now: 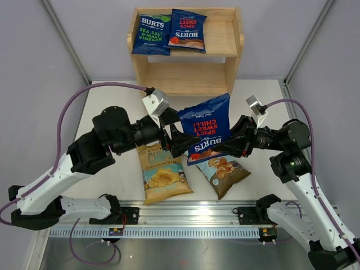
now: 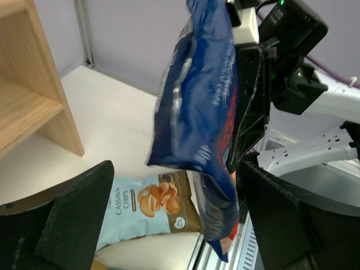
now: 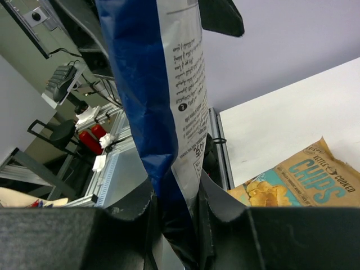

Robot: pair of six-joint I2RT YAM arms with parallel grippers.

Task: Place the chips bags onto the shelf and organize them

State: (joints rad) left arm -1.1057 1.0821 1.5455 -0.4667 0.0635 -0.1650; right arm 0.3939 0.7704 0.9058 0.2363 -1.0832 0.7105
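A dark-blue Burts chips bag (image 1: 206, 125) hangs in the air over the table's middle, its lower end pinched in my shut right gripper (image 1: 216, 147). The right wrist view shows that bag (image 3: 163, 84) standing up out of the shut gripper (image 3: 181, 222). My left gripper (image 1: 177, 130) stands wide open at the bag's left edge, its fingers (image 2: 62, 225) apart from the bag (image 2: 197, 90). Two more Burts bags (image 1: 152, 34) (image 1: 187, 30) lie on the top tier of the wooden shelf (image 1: 185, 76). A tan-yellow chips bag (image 1: 163, 174) and a light-blue and brown bag (image 1: 226, 171) lie flat on the table.
The shelf's lower tier (image 1: 188, 79) holds nothing. A metal rail (image 1: 185, 216) with both arm bases runs along the near table edge. Grey walls close in the table at the back and sides. The shelf's side panel (image 2: 34, 84) shows at left in the left wrist view.
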